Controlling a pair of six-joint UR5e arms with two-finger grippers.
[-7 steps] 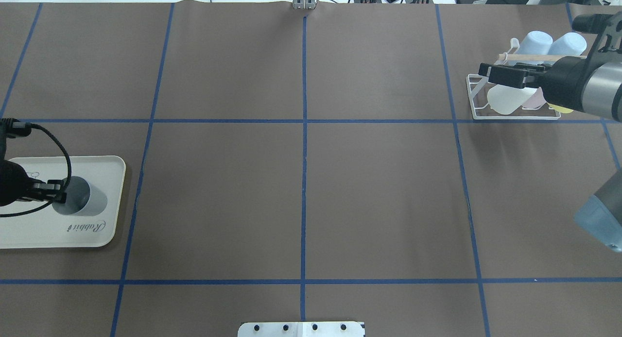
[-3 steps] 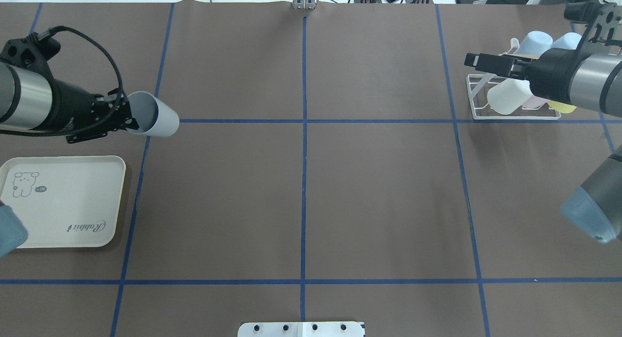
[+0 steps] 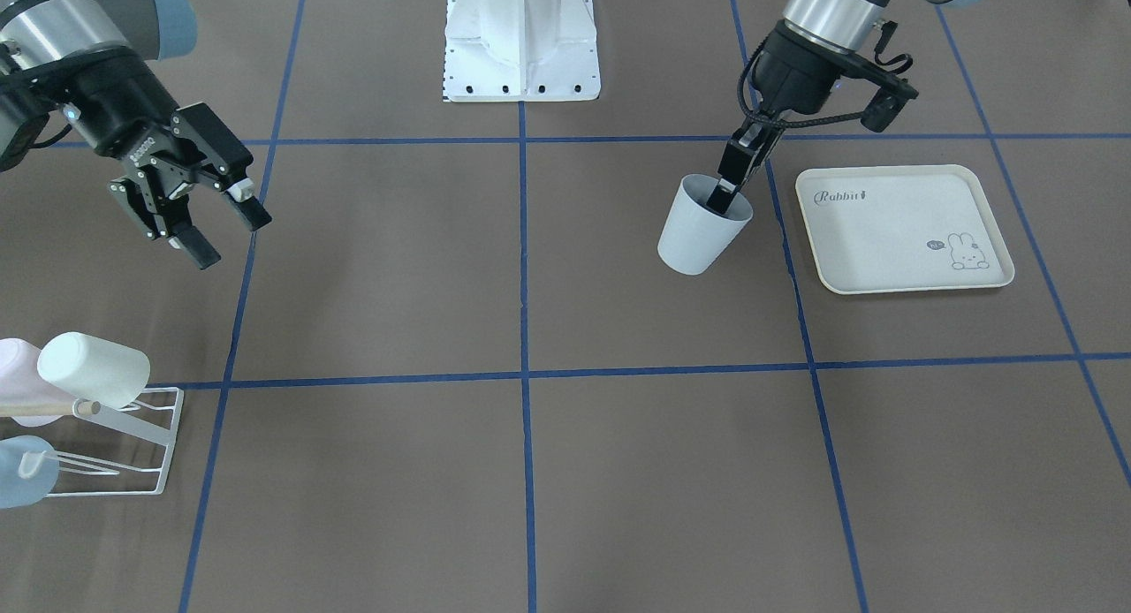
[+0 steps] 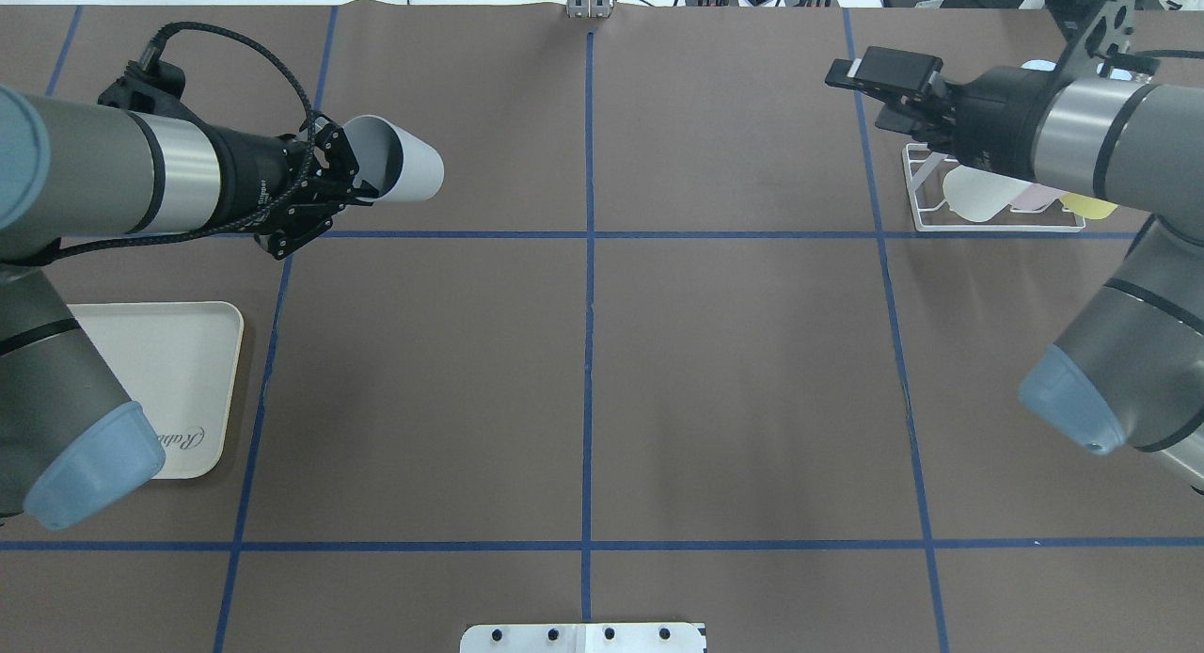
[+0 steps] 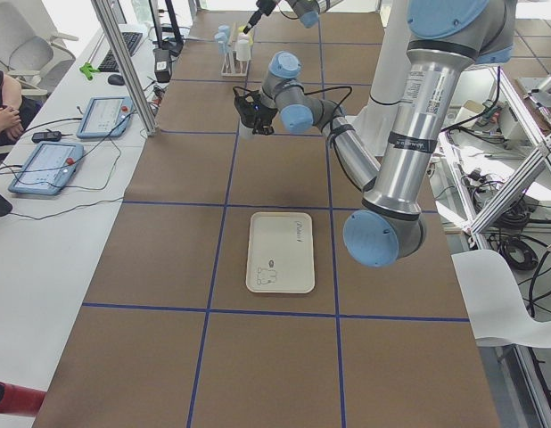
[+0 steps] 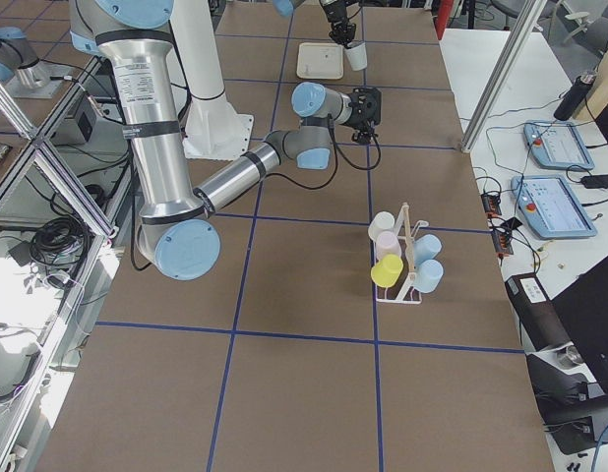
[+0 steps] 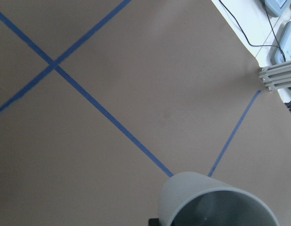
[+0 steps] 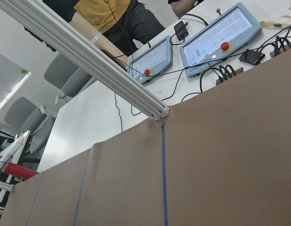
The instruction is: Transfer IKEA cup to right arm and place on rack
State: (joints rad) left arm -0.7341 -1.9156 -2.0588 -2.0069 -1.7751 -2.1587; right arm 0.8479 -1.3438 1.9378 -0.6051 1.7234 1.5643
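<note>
The cup [image 3: 702, 229] is up in the air, tilted, with the left gripper [image 3: 724, 193] clamped on its rim, one finger inside the mouth. A second ago it stood on the tray [image 3: 884, 242]. Now it hangs clear of it, and since the last look it has swung further towards the centre line and away from the robot. Across the table, the right gripper [image 3: 231, 238] has its jaws spread wide with nothing between them. It has come off the rack [image 4: 988, 226] towards the middle. On the rack's near end sits a white cup [image 3: 93, 370].
</note>
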